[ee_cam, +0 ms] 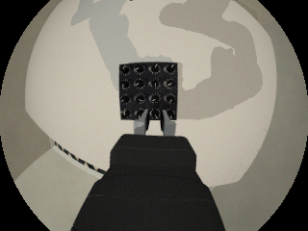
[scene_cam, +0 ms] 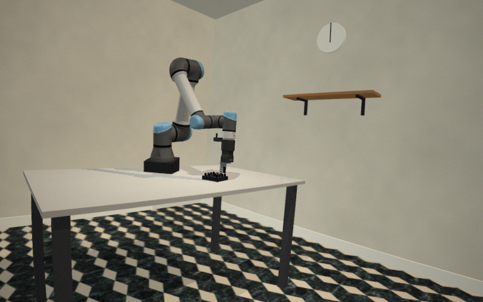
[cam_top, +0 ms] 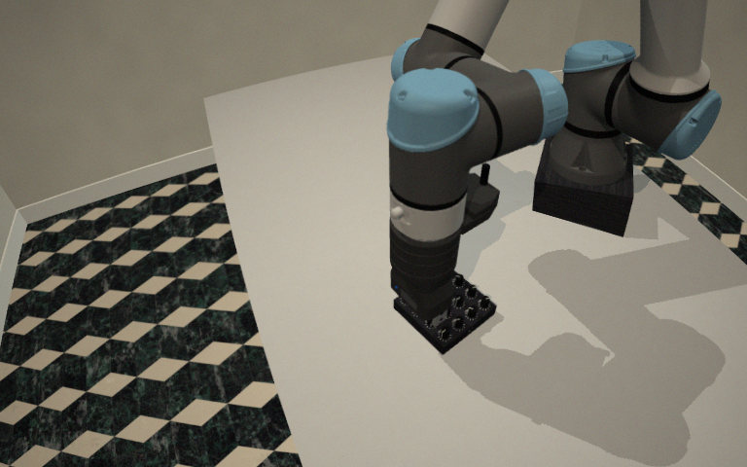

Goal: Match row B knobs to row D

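Observation:
The black knob box (cam_top: 416, 325) (scene_cam: 215, 178) (ee_cam: 147, 76) stands flat on the table, its knobs in a square grid. My gripper (scene_cam: 222, 173) (ee_cam: 155, 115) points straight down over the row at the lower edge of the wrist view. Its fingers are partly open, one on each side of the third knob (ee_cam: 154, 114) from the left in that view. I cannot tell whether they touch it or how far down they reach beside it. The arm hides part of the box in the top view. Names, the socket and most line directions are too small or hidden to read.
Neighbouring knobs stand close to both fingers. The table (cam_top: 330, 275) (scene_cam: 106, 192) carries the box and the arm's dark base block (cam_top: 584, 206) (scene_cam: 161, 165). Arm shadows fall beside the box. A wooden shelf (scene_cam: 333, 94) hangs on the wall, away from the arm.

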Motion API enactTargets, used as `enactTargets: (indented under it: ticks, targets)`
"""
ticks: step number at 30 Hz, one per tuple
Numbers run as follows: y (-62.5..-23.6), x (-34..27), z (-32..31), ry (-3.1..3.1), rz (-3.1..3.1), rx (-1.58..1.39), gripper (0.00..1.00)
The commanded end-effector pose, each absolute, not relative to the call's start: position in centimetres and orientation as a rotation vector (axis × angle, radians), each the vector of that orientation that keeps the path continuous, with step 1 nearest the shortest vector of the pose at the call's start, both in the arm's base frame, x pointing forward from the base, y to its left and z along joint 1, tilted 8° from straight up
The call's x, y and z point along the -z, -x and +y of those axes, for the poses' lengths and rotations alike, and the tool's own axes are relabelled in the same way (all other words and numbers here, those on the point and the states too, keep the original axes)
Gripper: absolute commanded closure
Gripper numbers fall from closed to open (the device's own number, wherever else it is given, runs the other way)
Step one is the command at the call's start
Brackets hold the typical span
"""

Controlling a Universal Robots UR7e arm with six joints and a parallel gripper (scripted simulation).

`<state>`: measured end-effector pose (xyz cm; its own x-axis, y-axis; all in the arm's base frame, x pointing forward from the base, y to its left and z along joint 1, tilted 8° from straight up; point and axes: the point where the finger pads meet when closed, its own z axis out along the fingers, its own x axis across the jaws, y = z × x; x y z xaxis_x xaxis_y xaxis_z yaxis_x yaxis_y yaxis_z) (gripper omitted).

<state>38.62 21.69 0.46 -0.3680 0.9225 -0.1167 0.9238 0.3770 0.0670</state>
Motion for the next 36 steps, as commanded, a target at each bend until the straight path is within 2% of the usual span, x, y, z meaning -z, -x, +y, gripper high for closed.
enactTargets:
  ticks: [1, 36]
  targets:
    - [-38.7, -0.5, 21.7, -1.682, 2.492, 0.013, 0.54]
    - [-38.8, 0.9, 21.6, -1.682, 2.492, 0.013, 0.54]
